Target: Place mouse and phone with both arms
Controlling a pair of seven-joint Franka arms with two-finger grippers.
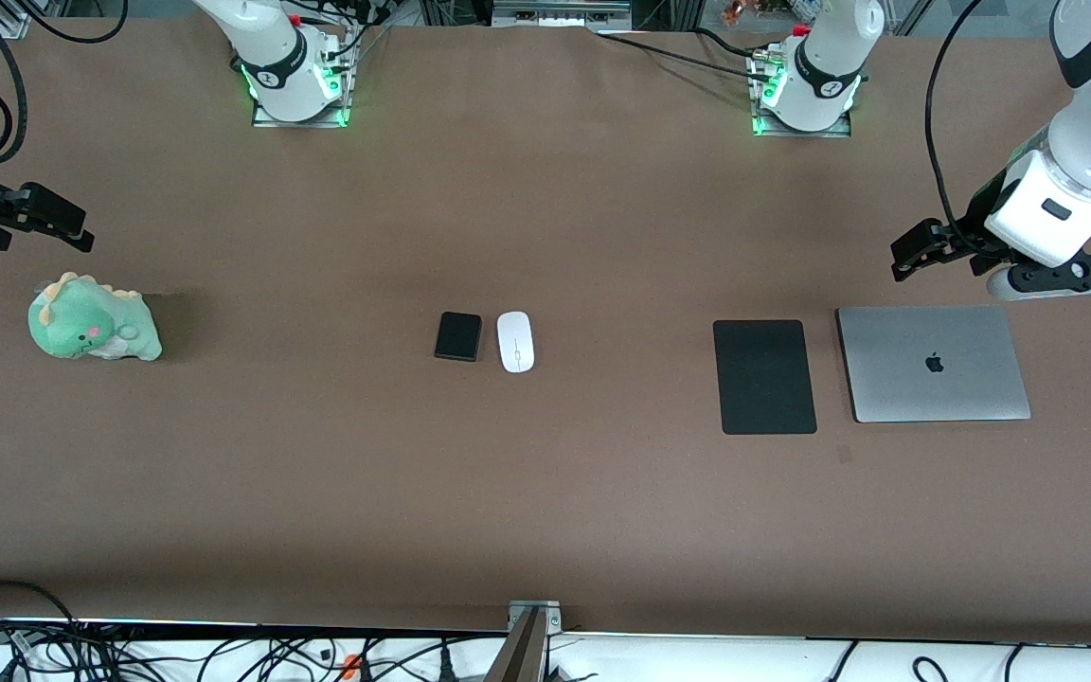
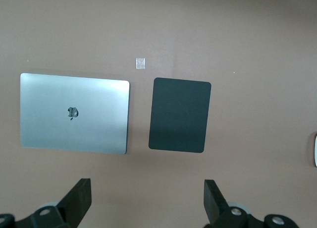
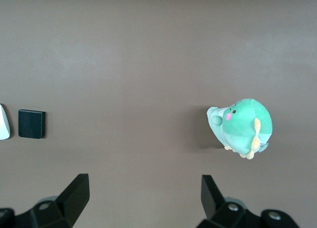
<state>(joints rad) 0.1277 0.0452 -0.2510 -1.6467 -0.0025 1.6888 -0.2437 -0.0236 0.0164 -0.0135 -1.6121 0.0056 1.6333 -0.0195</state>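
Observation:
The white oval mouse (image 1: 515,342) and the small black phone (image 1: 458,336) lie side by side at the table's middle, the phone toward the right arm's end. In the right wrist view the phone (image 3: 31,124) shows whole and the mouse (image 3: 3,122) only at the frame's edge; a sliver of the mouse (image 2: 315,149) shows in the left wrist view. My left gripper (image 1: 910,254) (image 2: 147,200) hangs open and empty over bare table beside the laptop. My right gripper (image 1: 72,225) (image 3: 145,198) hangs open and empty over bare table by the plush toy.
A flat black mat (image 1: 764,376) (image 2: 180,115) and a closed silver laptop (image 1: 933,363) (image 2: 74,113) lie toward the left arm's end. A green plush dinosaur (image 1: 93,319) (image 3: 242,127) sits toward the right arm's end. A small pale tape square (image 2: 141,63) marks the table by the mat.

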